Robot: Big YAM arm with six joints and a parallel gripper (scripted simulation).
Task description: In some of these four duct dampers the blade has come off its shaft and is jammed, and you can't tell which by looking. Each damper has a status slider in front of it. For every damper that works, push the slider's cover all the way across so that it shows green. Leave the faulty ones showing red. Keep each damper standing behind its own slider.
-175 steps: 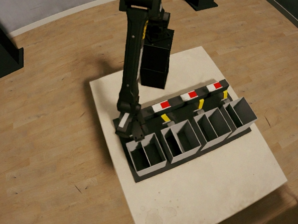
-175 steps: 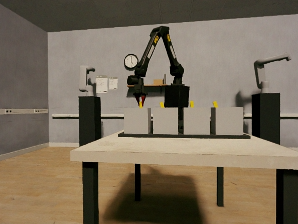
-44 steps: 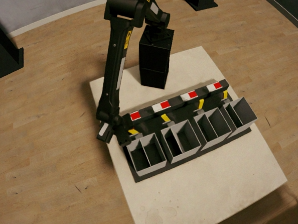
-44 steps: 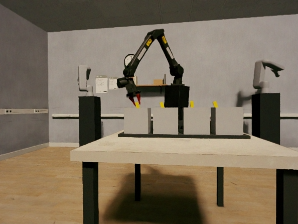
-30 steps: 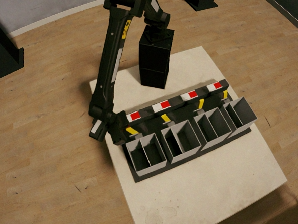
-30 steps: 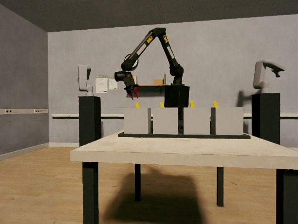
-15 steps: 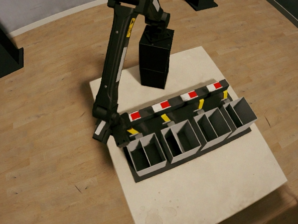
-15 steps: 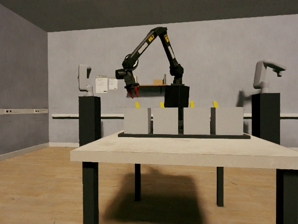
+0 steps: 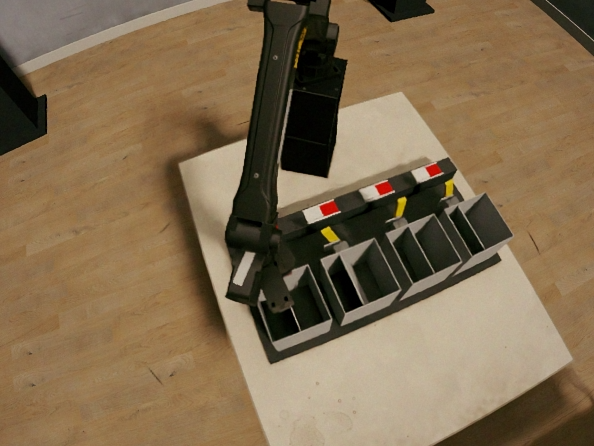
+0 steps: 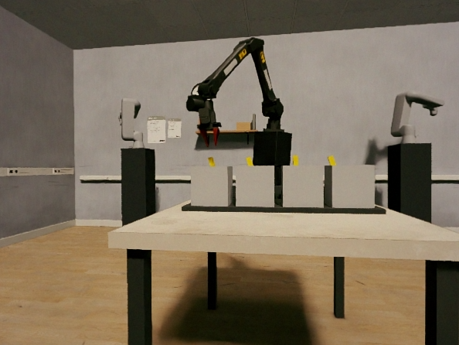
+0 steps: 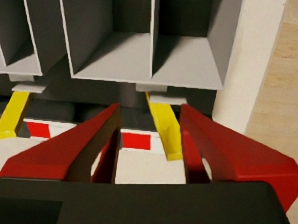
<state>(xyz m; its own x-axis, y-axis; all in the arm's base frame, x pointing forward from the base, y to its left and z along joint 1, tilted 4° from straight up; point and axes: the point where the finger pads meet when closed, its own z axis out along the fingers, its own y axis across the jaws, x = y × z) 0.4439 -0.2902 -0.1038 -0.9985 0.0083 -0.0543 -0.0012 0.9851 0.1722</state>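
Observation:
Four grey box dampers stand in a row on a dark base. The end damper's yellow lever shows in the wrist view, slanting; the other levers stand behind their dampers. Three sliders show red beside white. The end damper's slider also shows red; the arm hides most of it in the top view. My gripper is partly open and empty, pointing down above the end damper, its red fingertips above the lever.
The arm reaches over the row from its black pedestal. The raised levers and tall box walls stand close together. The table's edge is close beside the end damper.

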